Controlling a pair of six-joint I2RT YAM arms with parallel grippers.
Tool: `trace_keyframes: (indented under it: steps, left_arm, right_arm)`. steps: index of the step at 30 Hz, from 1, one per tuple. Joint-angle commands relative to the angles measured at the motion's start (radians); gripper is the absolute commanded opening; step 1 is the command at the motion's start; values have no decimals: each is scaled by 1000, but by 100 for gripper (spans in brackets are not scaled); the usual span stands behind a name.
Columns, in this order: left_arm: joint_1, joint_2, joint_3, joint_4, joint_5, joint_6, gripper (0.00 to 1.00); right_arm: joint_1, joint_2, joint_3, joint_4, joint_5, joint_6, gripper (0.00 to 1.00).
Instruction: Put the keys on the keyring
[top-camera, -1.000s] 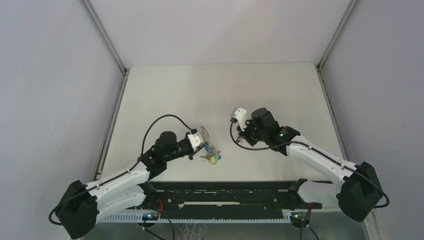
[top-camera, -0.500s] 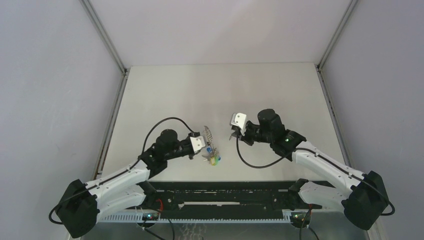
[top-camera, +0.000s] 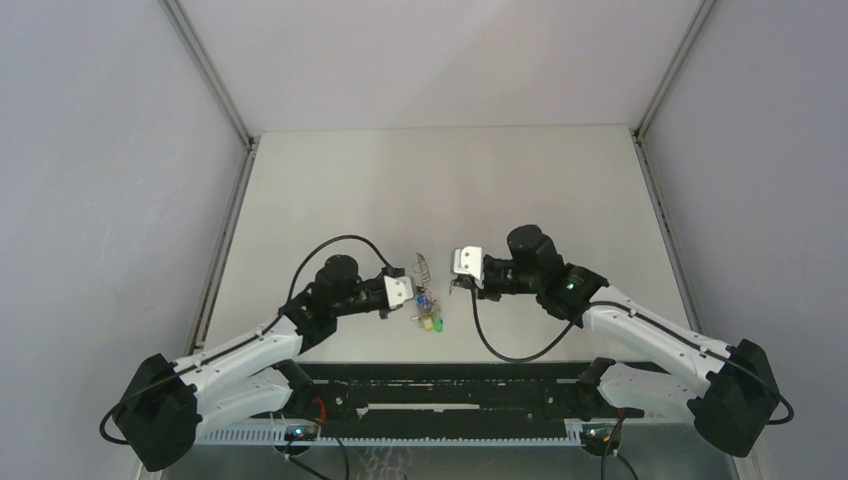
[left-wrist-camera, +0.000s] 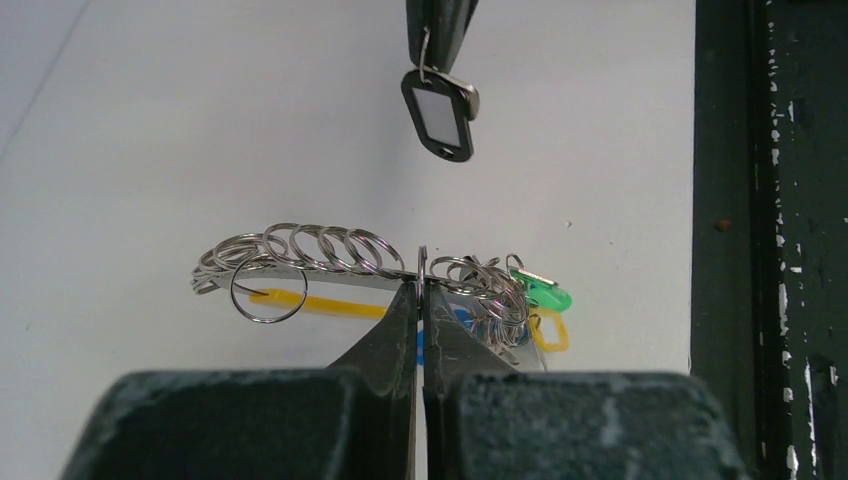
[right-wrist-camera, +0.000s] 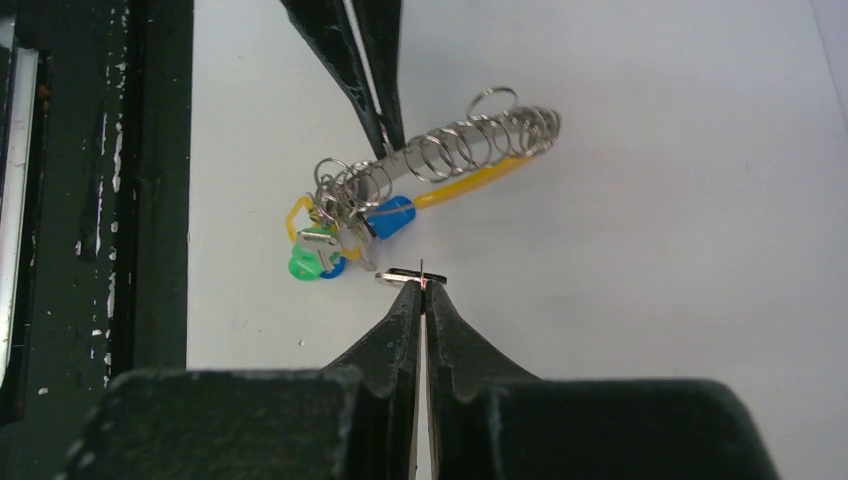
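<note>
Near the near edge of the surface (top-camera: 350, 180), the left tool (left-wrist-camera: 421, 288) pinches the keyring (left-wrist-camera: 300, 250) and the right tool (right-wrist-camera: 423, 292) pinches the key (left-wrist-camera: 440, 110), held just apart; threading is not yet done.

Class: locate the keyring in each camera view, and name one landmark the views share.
Top external: keyring just below centre, small.
Left wrist: keyring mid-frame, spread sideways.
Right wrist: keyring upper centre, slanting.
Shared landmark: its green tag, at the bunched end.
</note>
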Motion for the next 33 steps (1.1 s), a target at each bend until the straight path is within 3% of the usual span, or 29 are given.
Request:
trace_keyframes:
  steps: [1,12,33]
  left_arm:
    - [-4,5,55,37,62,19,0]
    - [-5,33,42,66,88,7,0]
    - [-5,32,26,92,122,5,0]
  right_arm:
    - [77,10,43,-4,87,-96,0]
    - [212,114,81,-19,304,-161,0]
    - [286,119,87,11,329,-185,0]
